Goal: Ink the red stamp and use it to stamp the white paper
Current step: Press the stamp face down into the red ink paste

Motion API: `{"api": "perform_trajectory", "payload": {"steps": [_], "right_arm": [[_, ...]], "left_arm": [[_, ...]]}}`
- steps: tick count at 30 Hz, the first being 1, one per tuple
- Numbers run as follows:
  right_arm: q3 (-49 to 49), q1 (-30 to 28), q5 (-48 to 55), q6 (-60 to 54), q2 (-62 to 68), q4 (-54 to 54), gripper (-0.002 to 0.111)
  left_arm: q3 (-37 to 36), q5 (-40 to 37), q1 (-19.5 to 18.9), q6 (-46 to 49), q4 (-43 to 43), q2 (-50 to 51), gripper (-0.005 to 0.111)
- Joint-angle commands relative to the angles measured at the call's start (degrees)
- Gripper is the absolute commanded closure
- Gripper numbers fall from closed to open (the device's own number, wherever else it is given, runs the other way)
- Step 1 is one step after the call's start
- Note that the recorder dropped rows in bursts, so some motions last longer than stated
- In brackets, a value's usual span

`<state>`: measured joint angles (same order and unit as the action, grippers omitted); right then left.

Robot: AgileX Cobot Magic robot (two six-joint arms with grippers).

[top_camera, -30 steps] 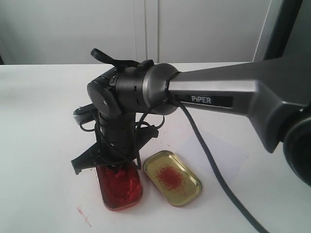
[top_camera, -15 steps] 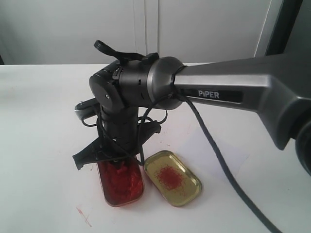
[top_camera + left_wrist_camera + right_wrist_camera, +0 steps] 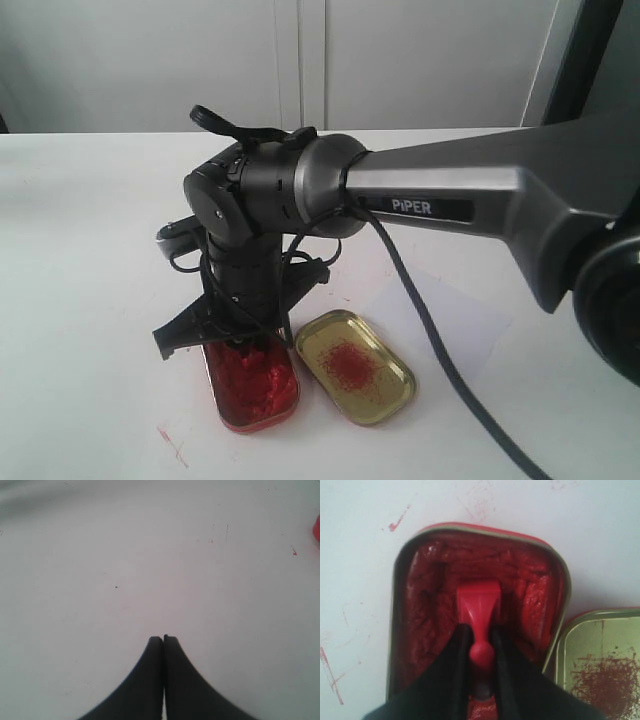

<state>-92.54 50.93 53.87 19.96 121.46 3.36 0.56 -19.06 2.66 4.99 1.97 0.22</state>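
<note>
The red stamp stands base down in the open tin of red ink paste, and my right gripper is shut on its knob handle. In the exterior view the right gripper points straight down into the tin, and the stamp itself is hidden behind the fingers. The white paper lies flat on the table behind the gold lid, partly covered by the arm's cable. My left gripper is shut with nothing in it, over bare white tabletop.
A gold tin lid with a red smear lies right beside the ink tin, its rim nearly touching it. Red ink streaks mark the table in front of the tin. The right arm spans the table from the right.
The right arm rose slightly with the stamp half a second ago and has come back down into the ink tin. Its grip on the stamp is unchanged.
</note>
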Motion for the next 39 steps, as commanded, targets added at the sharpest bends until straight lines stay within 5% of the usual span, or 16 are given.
{"api": "perform_trajectory", "payload": {"steps": [1, 39], "right_arm": [[-0.03, -0.19, -0.85, -0.33, -1.92, 0.27, 0.108], [9.90, 0.01, -11.79, 2.55, -3.60, -0.09, 0.108]], "left_arm": [[-0.56, -0.06, 0.28, -0.09, 0.14, -0.22, 0.107], [-0.56, -0.06, 0.28, -0.09, 0.14, -0.22, 0.107]]}}
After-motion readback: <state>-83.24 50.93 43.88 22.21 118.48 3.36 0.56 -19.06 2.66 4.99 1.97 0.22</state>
